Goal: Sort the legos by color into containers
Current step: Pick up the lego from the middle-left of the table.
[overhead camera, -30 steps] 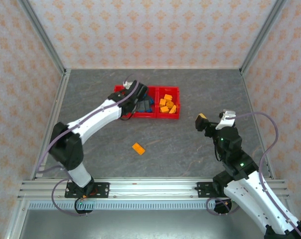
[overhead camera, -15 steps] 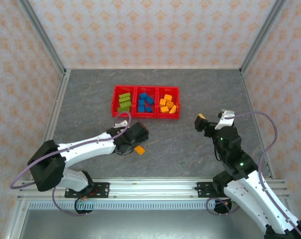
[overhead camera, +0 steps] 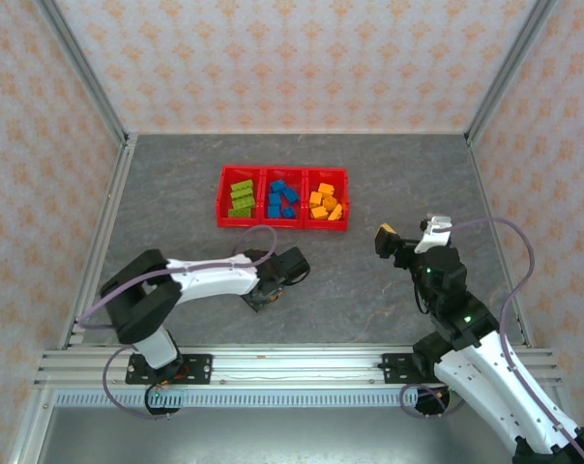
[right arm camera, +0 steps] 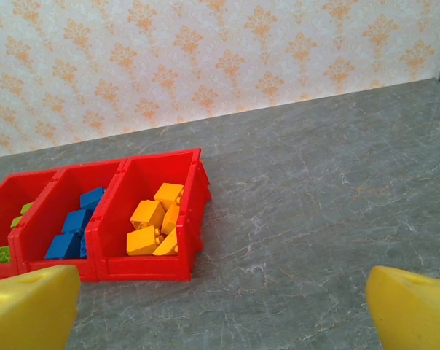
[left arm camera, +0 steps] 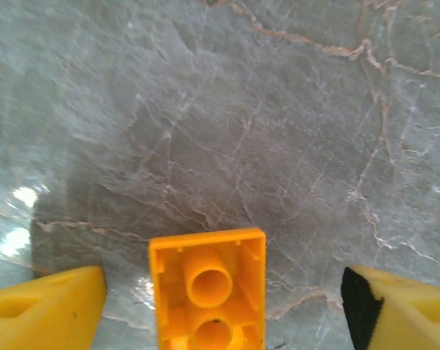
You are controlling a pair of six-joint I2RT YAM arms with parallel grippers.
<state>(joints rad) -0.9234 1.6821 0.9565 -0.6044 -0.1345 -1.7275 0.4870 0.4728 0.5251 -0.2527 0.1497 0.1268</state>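
My left jaws stand open astride the upturned orange lego (left arm camera: 207,292) on the desk (left arm camera: 278,109); closing off-centre, I could flick it away; right jaws wide, empty.

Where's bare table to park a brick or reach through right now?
Free: the strip between the red tray and the back wall; the table on both sides of the tray; the middle patch bounded by the tray, the left gripper and the right gripper. Crowded: the tray's three bins, and the near-left, where the left gripper straddles the orange brick.
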